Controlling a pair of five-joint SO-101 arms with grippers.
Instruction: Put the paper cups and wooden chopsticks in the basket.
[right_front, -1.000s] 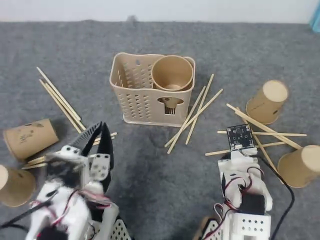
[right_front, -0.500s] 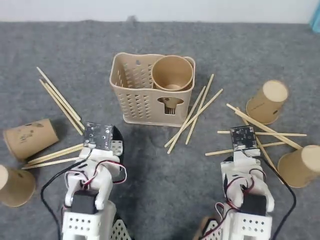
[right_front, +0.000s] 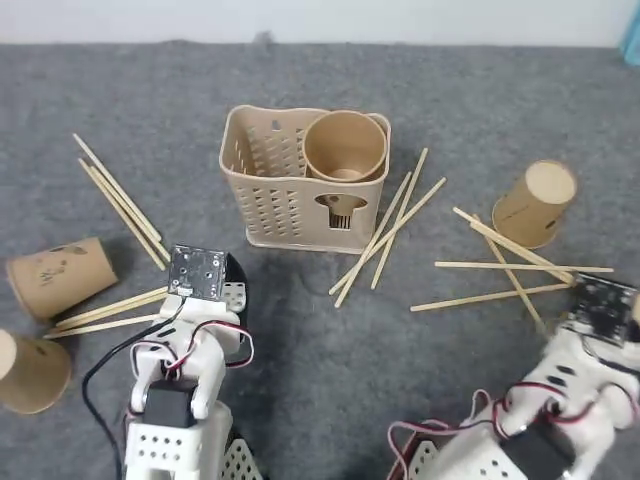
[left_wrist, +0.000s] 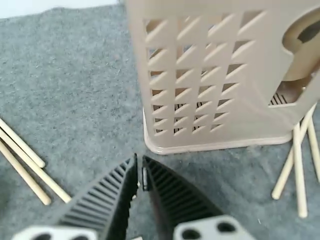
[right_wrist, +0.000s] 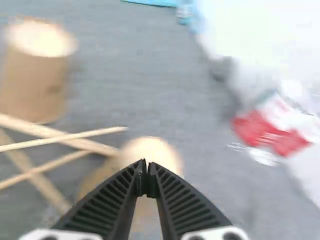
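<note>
cups: one brown paper cup (right_front: 345, 145) upright inside beige slotted plastic basket (right_front: 285, 215) | other paper cups (right_front: 535, 203), thin wooden chopsticks (right_front: 388, 232) strewn on grey carpet (right_front: 500, 90) | left gripper (left_wrist: 139, 176) pressed together, empty, near basket | right gripper (right_wrist: 146, 181) pressed together, tips over a tan cup (right_wrist: 145, 150)

The left arm (right_front: 185, 370) stands folded in front of the basket (right_front: 290, 205), toward its left end, wrist board facing up and wrist aimed at the basket's front wall. The left gripper (left_wrist: 139, 167) hangs low, just short of the foot of that wall, jaws pressed together tip to tip. The right arm (right_front: 565, 400) sits well apart from the basket on its right, leaning outward and angled away from it. The right gripper (right_wrist: 146, 170) likewise has its jaws closed, tips meeting
</note>
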